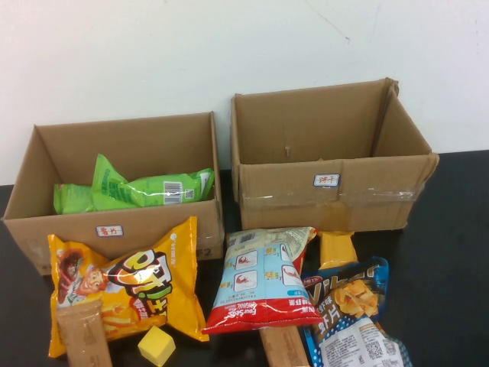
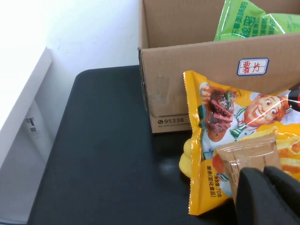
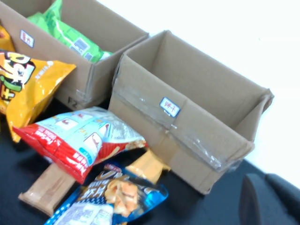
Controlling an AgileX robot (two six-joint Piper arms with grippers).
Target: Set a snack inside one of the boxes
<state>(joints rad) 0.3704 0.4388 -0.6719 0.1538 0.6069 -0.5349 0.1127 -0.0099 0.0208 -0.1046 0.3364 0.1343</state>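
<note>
A yellow cartoon bag (image 1: 126, 294) is lying just before the left box, a tan wrapped bar (image 1: 84, 333) and a yellow cube (image 1: 157, 345) lying at its near edge. A taped box (image 1: 330, 157) is standing at right; a red-and-white bag (image 1: 261, 279), a blue bag (image 1: 353, 313) and an orange packet (image 1: 337, 248) are lying before it on the black table (image 1: 451, 275).

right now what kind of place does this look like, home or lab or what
Probably a lab or test bench: a black table against a bare white wall, two labelled cardboard boxes and snack bags laid out. Left gripper and right gripper are held high.
</note>
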